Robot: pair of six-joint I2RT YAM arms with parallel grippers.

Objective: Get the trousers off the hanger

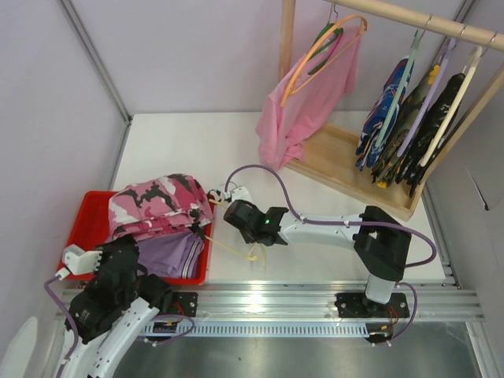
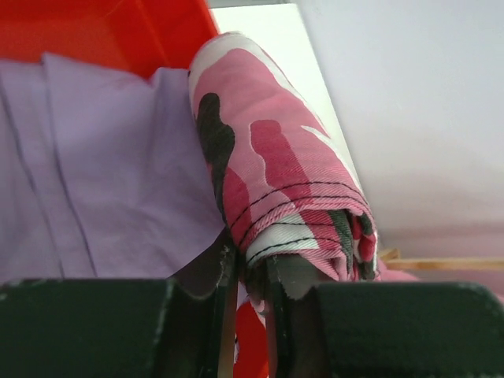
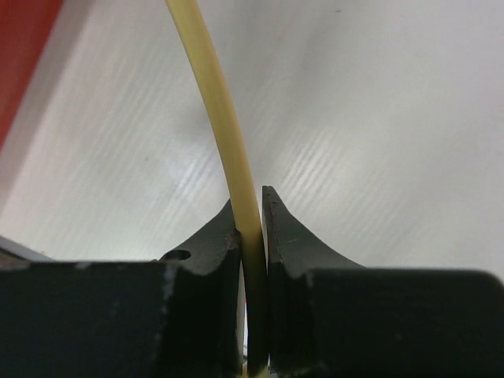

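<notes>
The pink camouflage trousers [image 1: 161, 203] lie bunched on a lilac cloth in the red tray [image 1: 83, 214] at the left. My left gripper [image 1: 135, 241] is at the tray's near side, shut on the trousers' stitched hem [image 2: 276, 157], with its jaws [image 2: 248, 264] pinching the cloth. My right gripper [image 1: 233, 223] is low over the table just right of the tray and is shut on the thin yellow hanger [image 1: 236, 247]. In the right wrist view the hanger's wire [image 3: 220, 110] runs up from between the fingers [image 3: 250, 209]. The hanger's hook is not visible.
The lilac folded cloth [image 2: 94, 157] lies under the trousers in the tray. A wooden clothes rack [image 1: 346, 161] stands at the back right, with a plain pink garment [image 1: 315, 94] on an orange hanger [image 1: 315, 51] and several dark patterned garments [image 1: 409, 118].
</notes>
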